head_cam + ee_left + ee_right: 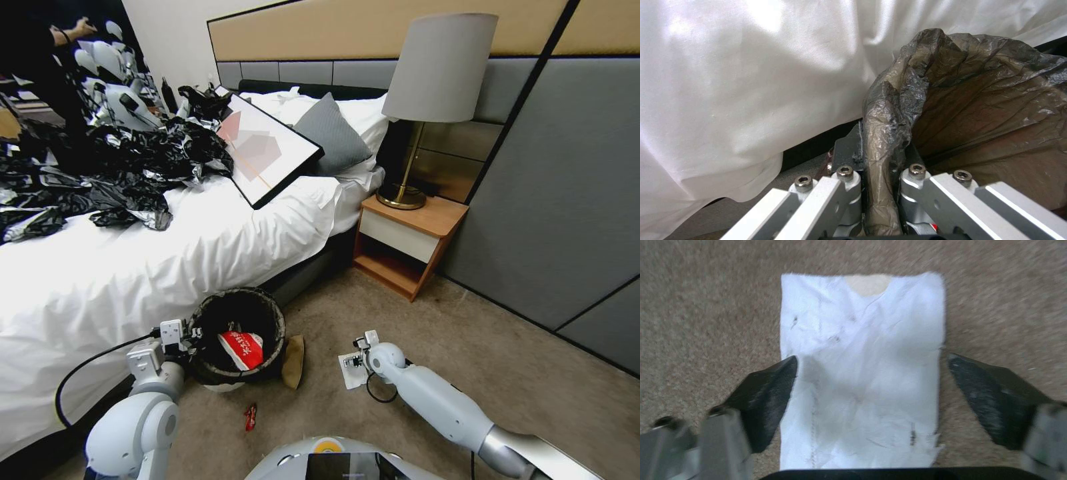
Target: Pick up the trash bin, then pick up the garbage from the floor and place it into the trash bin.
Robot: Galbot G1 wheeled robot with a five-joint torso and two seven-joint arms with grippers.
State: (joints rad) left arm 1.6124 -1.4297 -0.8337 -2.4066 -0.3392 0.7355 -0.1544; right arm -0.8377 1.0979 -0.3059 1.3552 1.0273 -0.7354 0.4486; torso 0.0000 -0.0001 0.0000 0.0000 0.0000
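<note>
The trash bin [270, 313], lined with a dark bag, stands on the carpet against the bed's side. A red-and-white wrapper [241, 348] lies inside it. My left gripper [183, 333] is shut on the bin's near left rim, and the left wrist view shows the bag-covered rim [882, 186] pinched between the jaws. A white tissue [862, 340] lies flat on the carpet. My right gripper [869, 383] hangs open just over it, with one black fingertip [769, 400] on each side. The tissue [348, 373] and right gripper [360, 353] lie right of the bin.
A brown cardboard piece [293, 360] leans by the bin's right side. A small red wrapper [251, 417] lies on the carpet in front. The bed [167, 267] carries black plastic sheeting [113, 173] and a framed picture [267, 150]. A nightstand [407, 243] with a lamp [427, 87] stands by the grey wall.
</note>
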